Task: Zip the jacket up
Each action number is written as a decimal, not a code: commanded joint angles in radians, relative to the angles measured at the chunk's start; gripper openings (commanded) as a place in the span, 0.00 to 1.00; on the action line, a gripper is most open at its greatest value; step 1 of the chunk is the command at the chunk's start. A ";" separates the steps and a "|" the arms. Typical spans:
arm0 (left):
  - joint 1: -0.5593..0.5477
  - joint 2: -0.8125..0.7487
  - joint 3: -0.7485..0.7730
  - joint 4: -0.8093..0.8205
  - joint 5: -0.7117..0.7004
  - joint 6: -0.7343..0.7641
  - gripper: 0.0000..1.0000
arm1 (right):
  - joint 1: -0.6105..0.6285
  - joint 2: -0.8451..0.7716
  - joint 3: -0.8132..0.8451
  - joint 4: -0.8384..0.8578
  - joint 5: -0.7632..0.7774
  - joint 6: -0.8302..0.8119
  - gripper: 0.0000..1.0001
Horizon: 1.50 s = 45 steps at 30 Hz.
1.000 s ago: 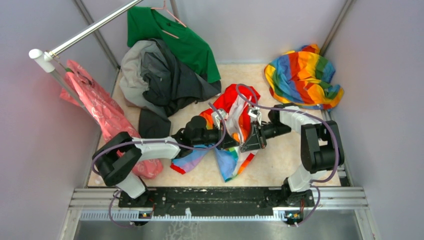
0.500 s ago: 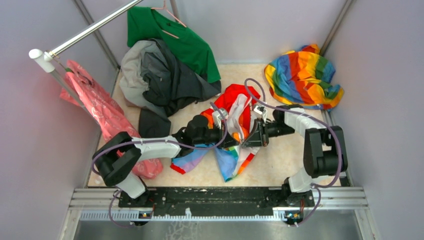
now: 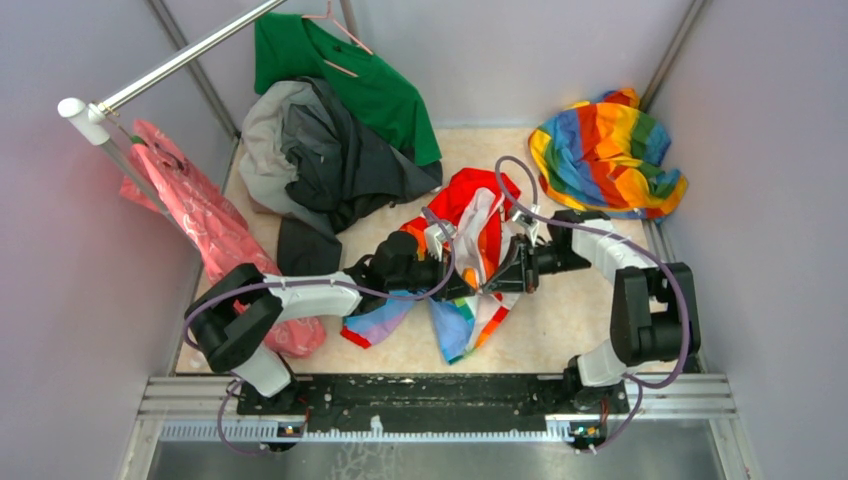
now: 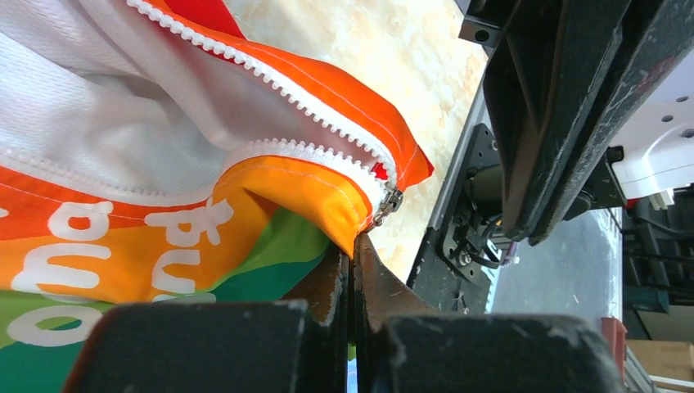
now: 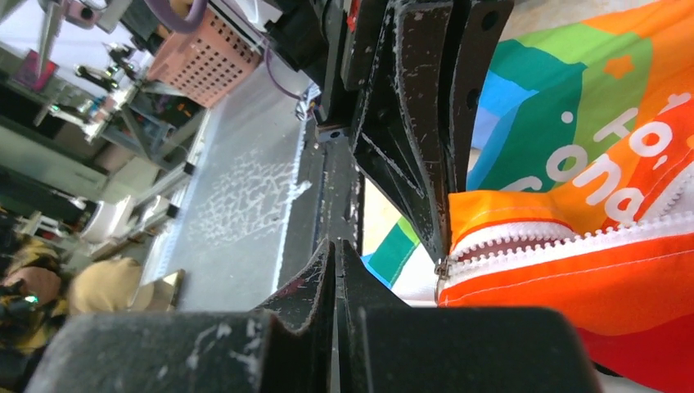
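Observation:
The jacket [image 3: 478, 215] lies crumpled mid-table, red hood towards the back, rainbow panels towards the front. My left gripper [image 3: 468, 287] is shut on the orange bottom corner of the jacket [image 4: 164, 147], right below the metal zipper slider [image 4: 388, 203]. The white zipper teeth run apart above the slider. My right gripper [image 3: 496, 284] faces the left one from the right, almost touching it. In the right wrist view the right gripper [image 5: 337, 248] is shut with nothing between its fingers. The zipper slider [image 5: 442, 268] sits just to the right of its tips, at the jacket's [image 5: 589, 270] orange edge.
An all-rainbow cloth [image 3: 605, 150] lies at the back right corner. A dark grey garment [image 3: 330, 165] and a green shirt [image 3: 350, 75] are piled at the back left. A pink garment [image 3: 200, 225] hangs from the rail [image 3: 170, 62] on the left. Walls close in both sides.
My right arm has swung its elbow outward to the right, and its gripper has edged a little towards the back beside the jacket's hem. The left arm and the jacket have hardly moved.

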 commanded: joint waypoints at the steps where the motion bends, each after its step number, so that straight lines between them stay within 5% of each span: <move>1: -0.004 -0.002 -0.012 0.048 0.047 -0.026 0.00 | -0.008 0.002 0.047 -0.240 0.013 -0.434 0.01; 6: 0.007 0.017 -0.017 0.090 0.101 -0.079 0.00 | -0.012 -0.036 0.027 -0.329 0.071 -0.721 0.16; 10: 0.016 0.021 -0.016 0.090 0.120 -0.096 0.00 | -0.014 -0.087 0.001 -0.283 0.116 -0.763 0.24; 15: 0.022 0.027 -0.008 0.065 0.147 -0.115 0.00 | -0.015 -0.183 -0.026 -0.078 0.183 -0.590 0.25; 19: 0.036 0.045 -0.001 0.045 0.188 -0.159 0.00 | -0.012 -0.343 -0.099 0.265 0.259 -0.297 0.25; 22: 0.052 0.056 0.000 0.035 0.219 -0.211 0.00 | -0.006 -0.461 -0.155 0.409 0.316 -0.282 0.30; 27: 0.072 0.072 -0.002 0.044 0.262 -0.263 0.00 | 0.006 -0.424 -0.103 0.154 0.241 -0.680 0.32; 36: 0.091 0.145 0.013 0.124 0.356 -0.367 0.00 | 0.094 -0.517 -0.188 0.220 0.295 -0.724 0.45; 45: 0.111 0.199 0.023 0.193 0.425 -0.437 0.00 | 0.268 -0.532 -0.243 0.297 0.454 -0.746 0.45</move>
